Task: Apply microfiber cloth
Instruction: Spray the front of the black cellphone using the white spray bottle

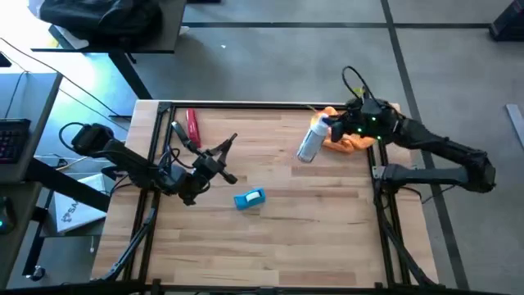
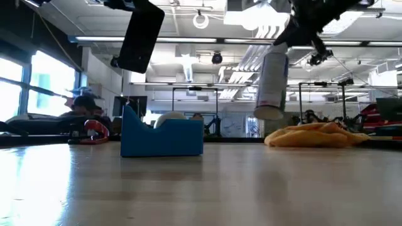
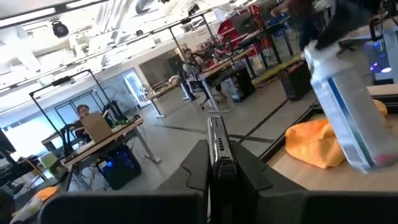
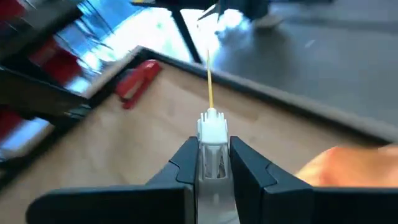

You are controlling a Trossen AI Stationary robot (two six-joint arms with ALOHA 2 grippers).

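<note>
One camera looks straight down on me, one level across the table (image 1: 311, 238); my wrist cameras sit close behind my fingers, both catching the microfiber cloth (image 3: 314, 144).

The light wooden slatted table (image 1: 270, 238) (dark-framed) carries a crumpled orange microfiber cloth (image 1: 348, 141), a small blue tape dispenser (image 1: 250, 199) and a red stapler (image 1: 193, 127).

orange microfiber cloth (image 2: 317, 135) right of blue tape dispenser (spray bottle (image 2: 272, 85) above)
</note>
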